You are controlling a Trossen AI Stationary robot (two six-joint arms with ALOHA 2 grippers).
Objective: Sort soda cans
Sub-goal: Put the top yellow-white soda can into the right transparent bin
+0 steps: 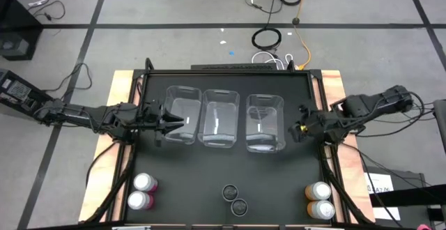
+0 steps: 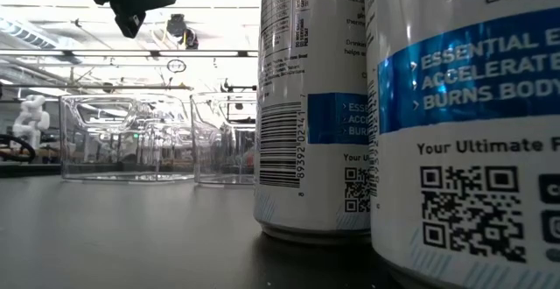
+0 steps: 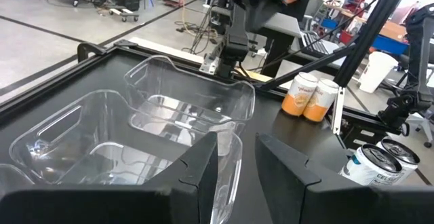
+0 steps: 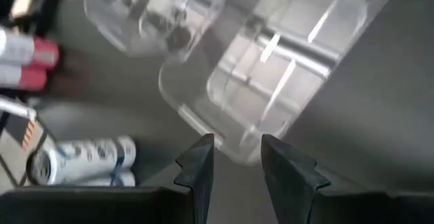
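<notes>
Standing in a row across the middle of the black desk point(image 1: 230, 171) are three clear plastic bins point(image 1: 222, 118), all with nothing in them. The six soda cans sit upright in pairs along the near edge: two pink cans point(image 1: 142, 191) at the left corner, two white cans point(image 1: 234, 198) in the middle and two orange cans point(image 1: 319, 199) at the right corner. From the low camera the middle pair shows white and blue printed sides, close up.

The left claw point(image 1: 178, 124) hangs at the left end of the bin row, its tips high above the leftmost bin. Its fingers point(image 3: 203, 176) stand a narrow way apart and hold nothing.

The right claw point(image 1: 295, 127) hangs just beside the right wall of the rightmost bin, apart from the cans. Its fingers point(image 4: 196, 170) are likewise slightly parted, with only the bin and bare desk showing between them.
</notes>
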